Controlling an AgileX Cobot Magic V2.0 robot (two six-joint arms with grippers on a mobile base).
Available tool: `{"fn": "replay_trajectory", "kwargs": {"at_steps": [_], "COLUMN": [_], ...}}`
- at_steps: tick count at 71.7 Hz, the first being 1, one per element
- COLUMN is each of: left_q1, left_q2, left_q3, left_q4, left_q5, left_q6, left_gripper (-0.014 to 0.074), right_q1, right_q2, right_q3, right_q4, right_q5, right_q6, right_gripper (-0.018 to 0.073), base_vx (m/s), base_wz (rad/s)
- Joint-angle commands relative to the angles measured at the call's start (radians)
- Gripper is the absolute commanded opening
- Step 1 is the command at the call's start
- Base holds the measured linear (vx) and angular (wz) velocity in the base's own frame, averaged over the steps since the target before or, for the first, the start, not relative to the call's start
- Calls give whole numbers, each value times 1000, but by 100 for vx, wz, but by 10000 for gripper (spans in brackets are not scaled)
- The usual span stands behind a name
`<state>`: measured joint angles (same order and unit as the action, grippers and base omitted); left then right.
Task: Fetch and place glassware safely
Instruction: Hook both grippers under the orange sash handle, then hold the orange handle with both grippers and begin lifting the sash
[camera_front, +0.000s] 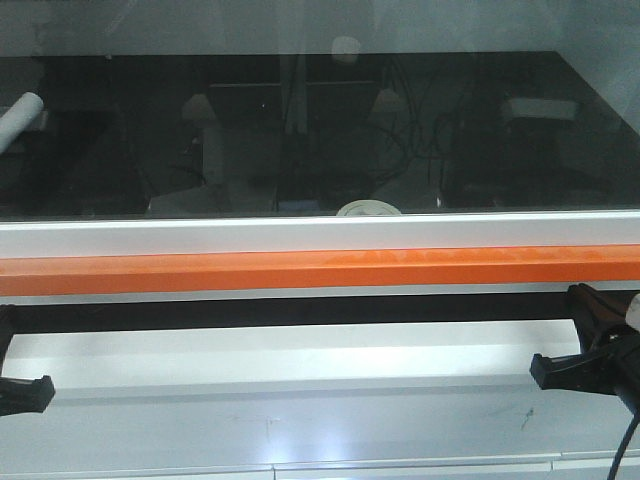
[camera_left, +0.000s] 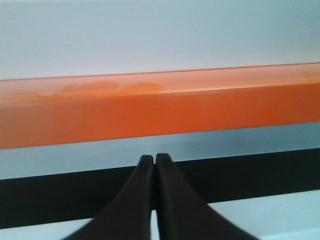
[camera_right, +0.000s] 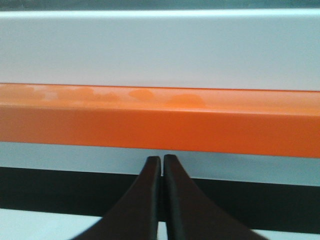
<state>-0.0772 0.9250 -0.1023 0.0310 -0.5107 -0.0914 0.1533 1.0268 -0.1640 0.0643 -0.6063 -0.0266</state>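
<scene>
Only the round off-white top of the glassware jar's lid (camera_front: 368, 208) shows, behind the dark glass pane at the centre. The white frame below hides the jar's body. My left gripper (camera_left: 153, 158) is shut and empty, pointing at the orange bar (camera_left: 160, 105). It shows partly at the lower left edge of the front view (camera_front: 18, 388). My right gripper (camera_right: 162, 158) is shut and empty, also facing the orange bar (camera_right: 160, 117). It shows at the lower right of the front view (camera_front: 580, 345). Both grippers sit low over the white ledge, on the near side of the glass.
A large dark glass pane (camera_front: 320, 130) with reflections closes the cabinet front. Below it run a white frame (camera_front: 200, 236), the orange bar (camera_front: 300, 270), a black gap and a white ledge (camera_front: 300, 400). A white roll (camera_front: 24, 110) lies at the far left inside.
</scene>
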Motion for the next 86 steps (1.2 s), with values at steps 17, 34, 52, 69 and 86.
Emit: {"fn": "replay_trajectory", "kwargs": {"at_steps": [17, 34, 52, 69, 86], "left_q1": [-8, -8, -8, -8, -8], "left_q2": [54, 126, 194, 245, 287], "left_q3": [-27, -27, -27, -27, -27], "left_q4": [-8, -9, -9, -9, -9], "left_q5": [-175, -247, -332, -399, -493], "left_q6": [-7, -7, -7, -7, -7], "left_gripper": [-7, -7, -7, -7, -7], "right_q1": [2, 2, 2, 2, 2], "right_q2": [33, 75, 127, 161, 168], "right_q3": [-26, -26, -26, -26, -26], "right_q4": [-4, 57, 63, 54, 36], "right_q5": [-119, -155, -219, -299, -345], "right_q6": [-9, -2, -3, -13, -78], "right_gripper": [-1, -1, -1, -1, -1], "base_vx": [0, 0, 0, 0, 0], "base_wz": [0, 0, 0, 0, 0]}}
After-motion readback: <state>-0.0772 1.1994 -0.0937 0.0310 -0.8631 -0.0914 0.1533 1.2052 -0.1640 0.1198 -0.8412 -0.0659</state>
